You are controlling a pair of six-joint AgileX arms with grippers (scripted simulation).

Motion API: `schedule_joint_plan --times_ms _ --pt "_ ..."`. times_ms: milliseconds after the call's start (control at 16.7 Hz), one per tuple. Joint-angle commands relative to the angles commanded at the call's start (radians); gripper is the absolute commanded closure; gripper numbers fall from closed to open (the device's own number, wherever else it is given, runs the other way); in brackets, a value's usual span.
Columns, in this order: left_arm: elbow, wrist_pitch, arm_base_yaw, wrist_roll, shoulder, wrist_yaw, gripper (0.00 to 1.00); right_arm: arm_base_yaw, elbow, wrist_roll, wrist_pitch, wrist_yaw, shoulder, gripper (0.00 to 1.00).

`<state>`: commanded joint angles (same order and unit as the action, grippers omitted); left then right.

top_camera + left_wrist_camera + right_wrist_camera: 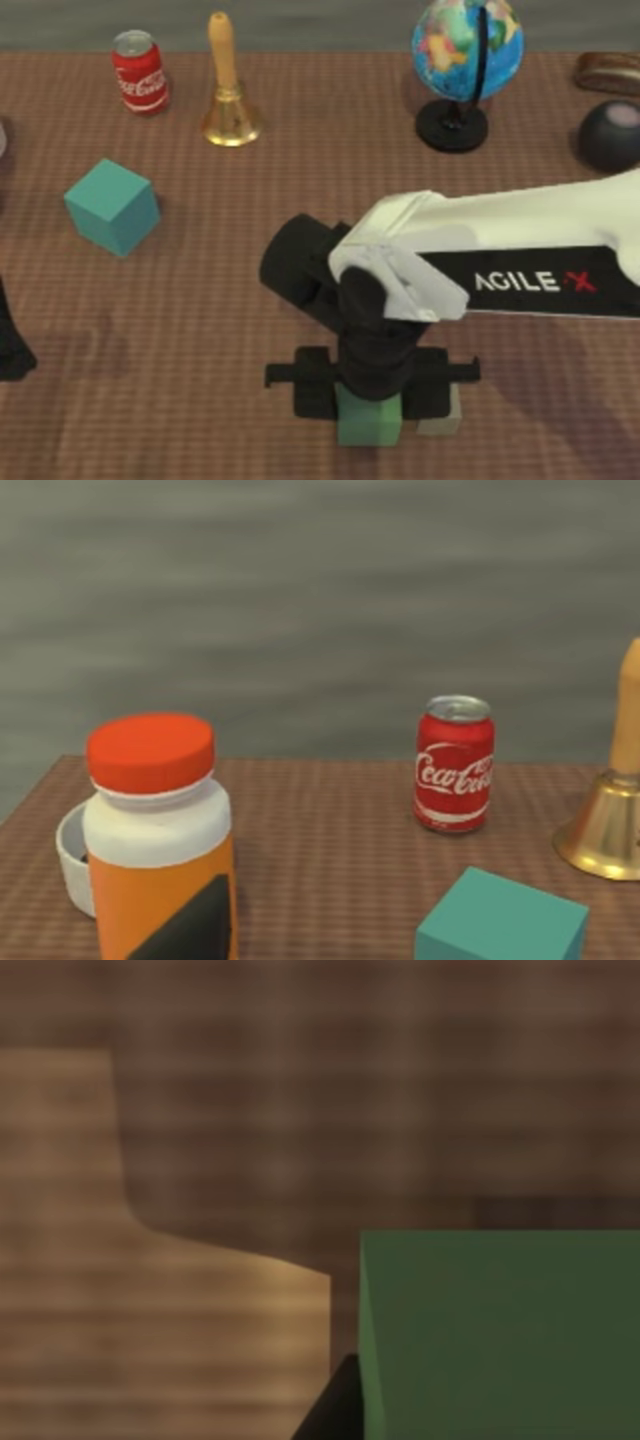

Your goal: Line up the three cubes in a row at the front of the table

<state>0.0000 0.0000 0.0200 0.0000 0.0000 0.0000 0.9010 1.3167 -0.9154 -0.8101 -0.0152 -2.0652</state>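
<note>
Clearly "AGILE·X" marks the right arm — "Coca-Cola" the red can.

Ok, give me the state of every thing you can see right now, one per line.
Medium green cube: front edge, under the right gripper.
Small beige-grey cube: just right of green.
Large teal cube: far left, out of row.
Red soda can: upright.
Brass bell: upright.
Orange-capped white bottle: upright, capped.
Left arm: parked, left edge.
</note>
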Motion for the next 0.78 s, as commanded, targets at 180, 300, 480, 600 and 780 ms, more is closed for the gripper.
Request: schedule_joint_plan --times_ms 180,300,480,600,780 --pt "0.0 0.0 0.0 0.0 0.0 0.0 0.0 0.0 0.0 0.0 0.0 0.0 0.0 0.32" --pt "0.0 0.0 0.0 0.0 0.0 0.0 0.0 0.0 0.0 0.0 0.0 0.0 0.0 0.17" --pt "0.0 0.0 0.0 0.0 0.0 0.0 0.0 0.0 0.0 0.0 0.0 0.0 0.0 0.0" --pt "0.0 0.0 0.0 0.0 0.0 0.0 0.0 0.0 0.0 0.0 0.0 0.0 0.0 0.0" --pt "0.0 0.0 0.0 0.0 0.0 0.0 0.0 0.0 0.0 0.0 0.0 0.0 0.0 0.0"
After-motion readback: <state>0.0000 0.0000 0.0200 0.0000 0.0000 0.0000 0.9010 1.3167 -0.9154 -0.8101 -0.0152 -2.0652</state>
